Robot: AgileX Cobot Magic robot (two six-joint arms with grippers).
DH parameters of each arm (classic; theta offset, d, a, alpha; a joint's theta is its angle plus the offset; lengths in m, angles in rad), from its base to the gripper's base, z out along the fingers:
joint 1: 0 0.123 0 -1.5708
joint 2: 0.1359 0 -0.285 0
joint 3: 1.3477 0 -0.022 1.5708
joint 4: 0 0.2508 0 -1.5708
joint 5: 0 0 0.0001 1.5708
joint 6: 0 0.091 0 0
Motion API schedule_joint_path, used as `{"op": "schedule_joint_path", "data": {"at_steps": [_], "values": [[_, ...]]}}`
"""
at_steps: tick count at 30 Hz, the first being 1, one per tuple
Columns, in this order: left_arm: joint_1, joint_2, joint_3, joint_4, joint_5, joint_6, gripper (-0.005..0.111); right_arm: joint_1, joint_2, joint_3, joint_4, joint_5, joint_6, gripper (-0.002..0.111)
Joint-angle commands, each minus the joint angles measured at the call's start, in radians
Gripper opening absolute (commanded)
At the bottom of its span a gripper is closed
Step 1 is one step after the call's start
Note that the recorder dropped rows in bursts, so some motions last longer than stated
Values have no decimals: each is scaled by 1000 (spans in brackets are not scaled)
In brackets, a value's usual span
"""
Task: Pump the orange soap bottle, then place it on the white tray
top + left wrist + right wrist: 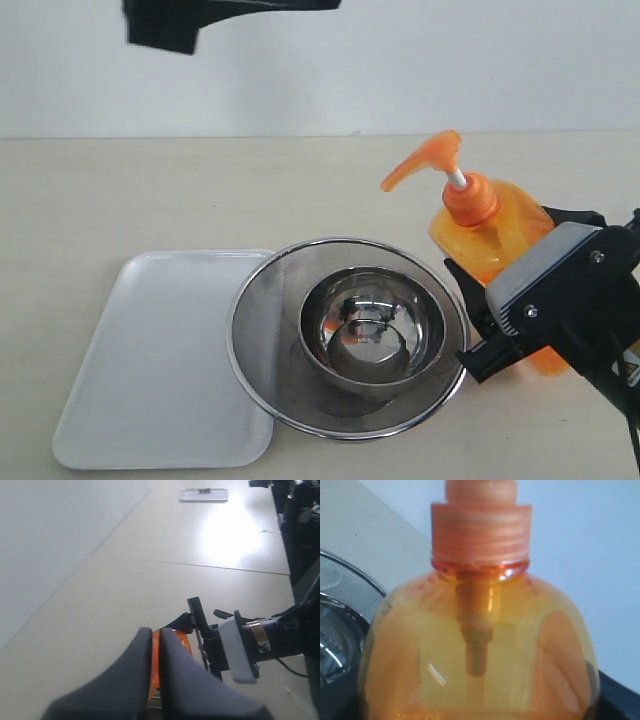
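Observation:
The orange soap bottle (495, 230) is at the right of the table, leaning left. Its pump head (425, 160) is raised, the white stem shows, and the spout points over the strainer. My right gripper (520, 255) is shut on the bottle's body, with one black finger on each side. In the right wrist view the bottle (480, 630) fills the middle of the frame and the gripper's fingers show at its lower left and right. The white tray (160, 360) lies flat at the left, with the strainer overlapping its right edge. My left gripper (156, 635) is shut high above the bottle (181, 641) and holds nothing.
A round steel mesh strainer (262, 330) holding a shiny steel bowl (372, 330) sits between the tray and the bottle. A black part of the left arm (190, 25) shows at the top edge. The right arm's wrist (235, 647) is next to the bottle.

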State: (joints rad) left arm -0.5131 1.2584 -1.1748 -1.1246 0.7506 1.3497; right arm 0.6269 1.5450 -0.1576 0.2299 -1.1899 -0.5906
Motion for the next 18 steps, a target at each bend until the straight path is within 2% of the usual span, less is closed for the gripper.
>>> {"op": "schedule_joint_path", "data": {"at_steps": [1,5,7,9,14,18], "values": [[3,-235,202,-17,-198,16,5,2,-8,-4,-1,-31,14,0],[3,-460,401,-114,-424,16,5,2,-8,-4,-1,-31,27,0],[3,-588,499,-209,-514,32,5,2,-8,-4,-1,-31,34,0],[3,-713,580,-239,-572,41,5,2,-8,-4,-1,-31,35,0],[3,-977,742,-349,-628,15,5,2,-8,-4,-1,-31,35,0],[3,-1141,833,-359,-658,-21,5,2,-8,-4,-1,-31,39,0]]}}
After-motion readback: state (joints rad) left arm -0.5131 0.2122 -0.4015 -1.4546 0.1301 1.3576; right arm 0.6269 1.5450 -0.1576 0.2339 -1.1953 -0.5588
